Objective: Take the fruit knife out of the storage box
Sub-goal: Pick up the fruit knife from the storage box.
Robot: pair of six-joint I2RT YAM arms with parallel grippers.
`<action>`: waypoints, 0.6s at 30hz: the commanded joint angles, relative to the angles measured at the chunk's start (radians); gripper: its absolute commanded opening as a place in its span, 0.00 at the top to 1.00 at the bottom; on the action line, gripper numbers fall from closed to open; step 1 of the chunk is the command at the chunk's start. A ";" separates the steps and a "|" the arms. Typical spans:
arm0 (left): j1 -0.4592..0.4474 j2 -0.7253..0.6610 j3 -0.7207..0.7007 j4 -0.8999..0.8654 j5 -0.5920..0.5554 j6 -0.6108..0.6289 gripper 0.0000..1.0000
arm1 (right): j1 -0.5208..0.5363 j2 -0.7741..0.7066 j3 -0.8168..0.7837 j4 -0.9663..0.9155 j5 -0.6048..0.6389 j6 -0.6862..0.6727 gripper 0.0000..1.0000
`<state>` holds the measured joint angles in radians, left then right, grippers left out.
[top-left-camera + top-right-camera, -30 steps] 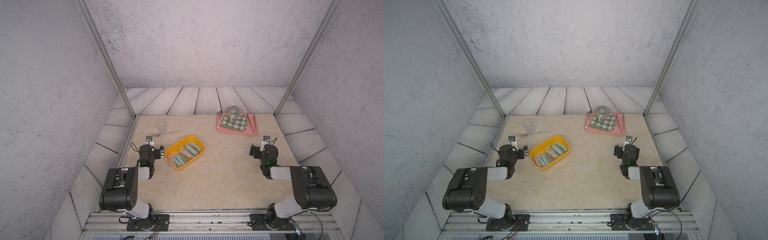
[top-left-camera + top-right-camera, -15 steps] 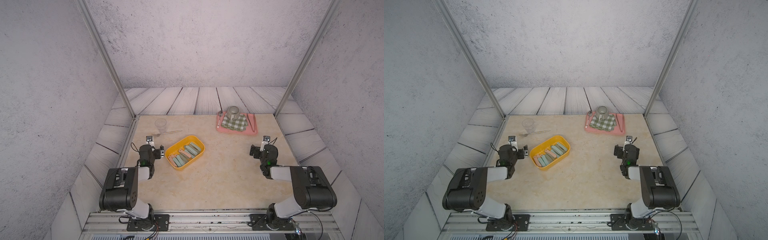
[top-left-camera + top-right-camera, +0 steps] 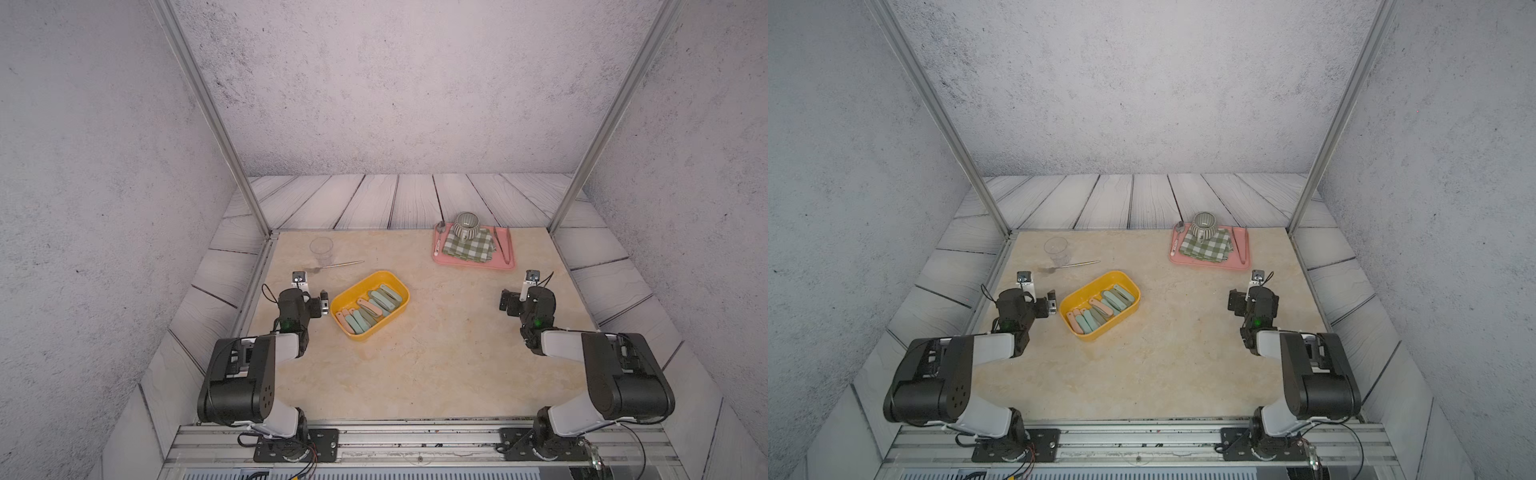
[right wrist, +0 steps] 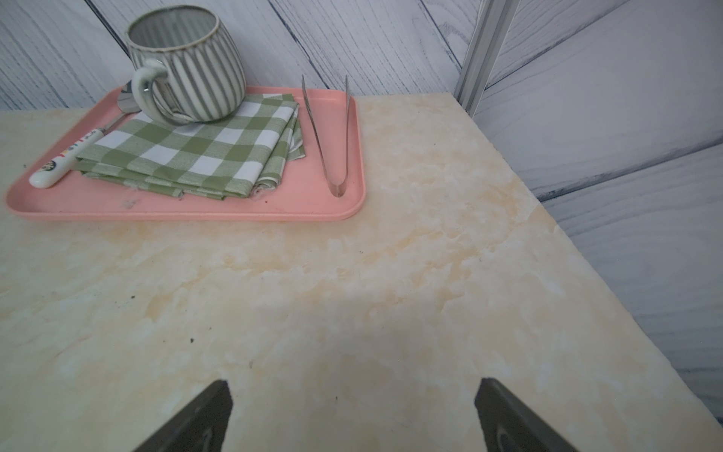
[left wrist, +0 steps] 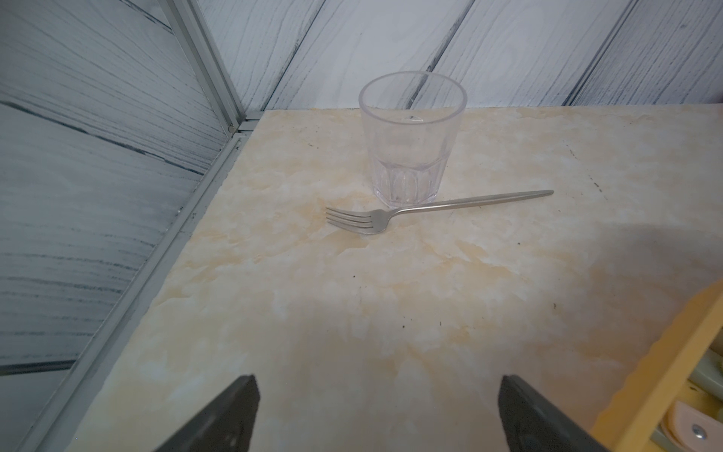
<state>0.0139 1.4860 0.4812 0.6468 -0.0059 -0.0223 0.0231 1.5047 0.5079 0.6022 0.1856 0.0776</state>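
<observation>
On the counter (image 3: 436,357), beside the left gripper (image 5: 377,391), the yellow box (image 3: 388,323) holds the fruit knives (image 3: 388,296): whole in both top views, just a corner at the left wrist. Both grippers spread, empty; right gripper (image 4: 352,395) faces a pink tray (image 4: 195,213).

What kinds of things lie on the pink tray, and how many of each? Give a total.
Mug: 1
Cloth: 1
Spoon: 1
Tongs: 1
Total: 4
</observation>
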 commanded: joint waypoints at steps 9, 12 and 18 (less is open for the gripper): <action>-0.051 -0.169 0.258 -0.447 0.038 -0.081 0.01 | -0.003 -0.145 0.314 -0.692 0.123 0.424 0.01; -0.093 -0.183 0.349 -0.605 0.001 -0.172 0.01 | -0.006 -0.134 0.381 -0.773 -0.010 0.455 0.01; -0.221 -0.207 0.505 -0.854 0.006 -0.310 0.01 | 0.012 -0.029 0.589 -1.022 -0.172 0.458 0.01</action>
<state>-0.1638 1.3094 0.9337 -0.0223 -0.0032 -0.2161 0.0227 1.4380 1.0298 -0.2253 0.1081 0.4900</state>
